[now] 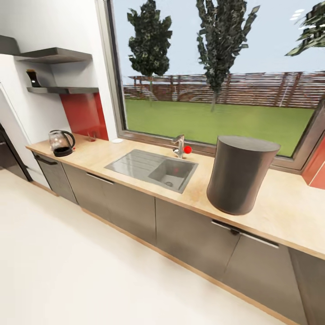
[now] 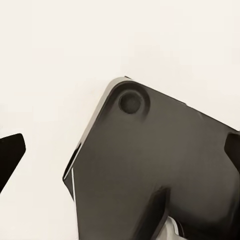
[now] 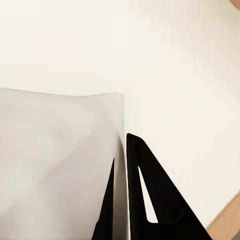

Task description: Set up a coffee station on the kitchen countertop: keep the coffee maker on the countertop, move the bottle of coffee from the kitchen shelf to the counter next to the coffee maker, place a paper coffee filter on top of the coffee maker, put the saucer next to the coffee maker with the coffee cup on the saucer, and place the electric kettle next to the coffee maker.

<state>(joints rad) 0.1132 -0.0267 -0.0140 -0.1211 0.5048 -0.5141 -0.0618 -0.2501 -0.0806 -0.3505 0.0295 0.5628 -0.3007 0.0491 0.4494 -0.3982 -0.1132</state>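
Observation:
The coffee maker [image 1: 239,174], a big dark grey cylinder, stands on the kitchen countertop [image 1: 289,212] to the right of the sink. Far left on the same worktop is the glass electric kettle [image 1: 61,143]. A small white saucer [image 1: 117,141] lies by the window sill. On the lower kitchen shelf [image 1: 63,90] sits a small dark item, likely the bottle of coffee [image 1: 32,77]. The right gripper [image 3: 122,200] is shut on a white paper coffee filter [image 3: 60,165], held over pale floor. The left gripper [image 2: 120,150] hangs open over a dark part of the robot's body, one black fingertip [image 2: 10,156] at each side.
A steel sink [image 1: 153,168] with a tap [image 1: 179,145] and a red ball [image 1: 187,149] is set in the worktop between kettle and coffee maker. Grey cabinet fronts [image 1: 194,234] run below. A small unclear object [image 1: 91,136] stands by the red splashback. Cream floor [image 1: 67,271] lies ahead.

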